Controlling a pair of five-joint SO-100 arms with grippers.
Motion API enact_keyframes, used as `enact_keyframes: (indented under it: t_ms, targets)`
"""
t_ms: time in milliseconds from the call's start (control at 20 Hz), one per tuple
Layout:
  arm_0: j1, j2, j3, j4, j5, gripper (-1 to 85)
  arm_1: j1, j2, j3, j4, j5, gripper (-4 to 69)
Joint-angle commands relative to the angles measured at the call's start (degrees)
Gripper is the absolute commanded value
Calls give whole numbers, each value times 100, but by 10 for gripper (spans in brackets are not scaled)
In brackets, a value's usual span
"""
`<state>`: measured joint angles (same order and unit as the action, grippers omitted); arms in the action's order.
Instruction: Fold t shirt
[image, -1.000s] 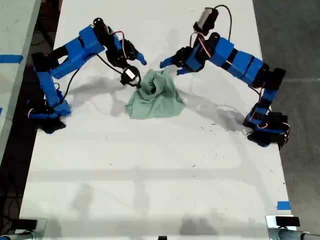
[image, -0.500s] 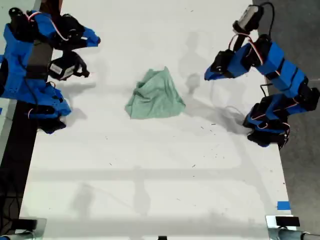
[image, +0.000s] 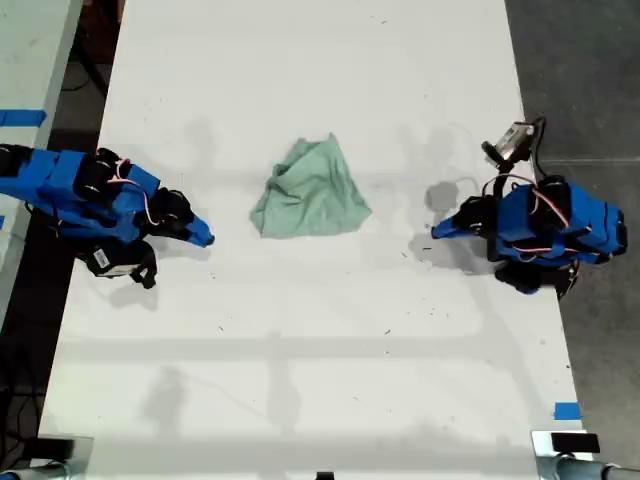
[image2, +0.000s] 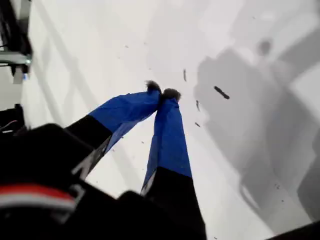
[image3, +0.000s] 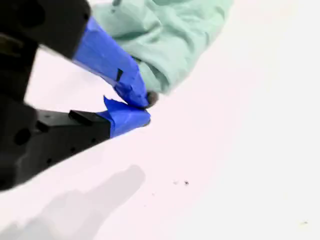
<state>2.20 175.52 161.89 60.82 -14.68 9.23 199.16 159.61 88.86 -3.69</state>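
Two blue arms sit at opposite sides of the white desk (image: 300, 380), with one garment between them. The t shirt (image: 312, 195) lies crumpled in a wrinkled, roughly triangular heap near the middle of the desk, a little toward the far edge in the exterior view, one corner pointing away from the camera. It is free of both arms and nothing rests on it. My first gripper (image: 437, 232) is at the exterior view's right, low over the desk beside its own base and pointed toward the centre. In the first wrist view my first gripper (image2: 162, 92) has its two blue fingers brought together at the tips, with nothing between them; only bare desk, small dark specks and grey shadow lie beyond. My second gripper (image: 205, 240) is at the exterior view's left, also low and aimed toward the centre, well apart from the cloth. In the second wrist view my second gripper (image3: 145, 107) is likewise closed, tips meeting and empty, and the t shirt (image3: 170, 30) shows past them as pale green folds resting on the desk surface. A piece of blue tape (image: 567, 411) is stuck near the desk's near corner at the exterior view's right.
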Motion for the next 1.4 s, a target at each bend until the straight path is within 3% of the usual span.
enact_keyframes:
  t_ms: [0, 200, 400, 500, 600, 700, 800, 850, 950, 1050, 1350]
  targets:
    - [563, 1389, 1081, 26, -378, -3, -527, 193, 949, -387, 360, 15]
    - [1020, 3041, 1723, 176, -88, -3, -439, 185, 993, -369, 193, 14]
    - [809, 3059, 1758, 88, -554, 2, -562, 185, 1055, -439, 193, 22]
    - [255, 3067, 1784, 132, -62, 105, -483, 185, 1424, -571, -721, 29]
    - [-26, 3067, 1793, 185, 316, 200, -1230, 185, 1494, -633, -677, 65]
    - [-308, 3076, 1811, 255, 1468, 201, -1652, 185, 1459, -650, -396, 64]
    - [-466, 3076, 1802, 264, 1468, 201, -1477, 185, 1521, -686, -1547, 66]
    - [-527, 3076, 1802, 264, 1468, 201, -1301, 185, 1521, -686, -1485, 64]
    - [-589, 3076, 1802, 272, 1468, 201, -694, 185, 1529, -721, -2048, 65]
    - [-598, 3076, 1802, 272, 1468, 201, -272, 185, 1564, -756, -1239, 71]
    - [-589, 3076, 1802, 272, 1468, 201, -519, 185, 1617, -800, -1380, 76]
